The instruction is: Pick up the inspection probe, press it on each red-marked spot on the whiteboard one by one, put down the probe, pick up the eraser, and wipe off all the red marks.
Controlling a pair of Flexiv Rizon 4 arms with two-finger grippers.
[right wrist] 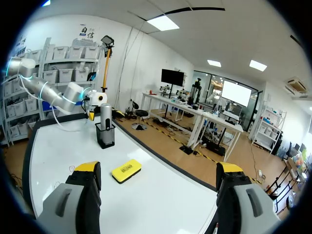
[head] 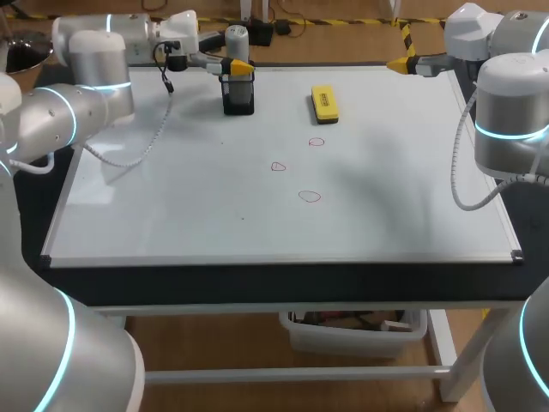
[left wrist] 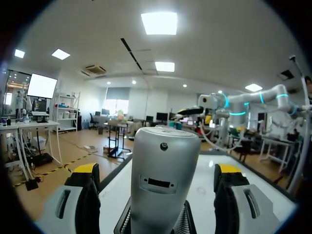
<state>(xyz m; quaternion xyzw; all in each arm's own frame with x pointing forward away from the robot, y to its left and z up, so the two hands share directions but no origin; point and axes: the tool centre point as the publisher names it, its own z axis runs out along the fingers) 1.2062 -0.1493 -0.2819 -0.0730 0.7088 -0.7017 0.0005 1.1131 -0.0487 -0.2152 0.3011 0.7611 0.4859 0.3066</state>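
Left gripper, wide open, straddles the probe upright in its far-left holder, positioned for grasping; right gripper open, empty.

Head cam overhead — wrist cams share probe.

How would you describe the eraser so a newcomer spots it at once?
On the big whiteboard, look toward the far edge, right of the black holder. The eraser lies flat there, just beyond the three red marks. It is the only yellow rectangular block lying on the board.
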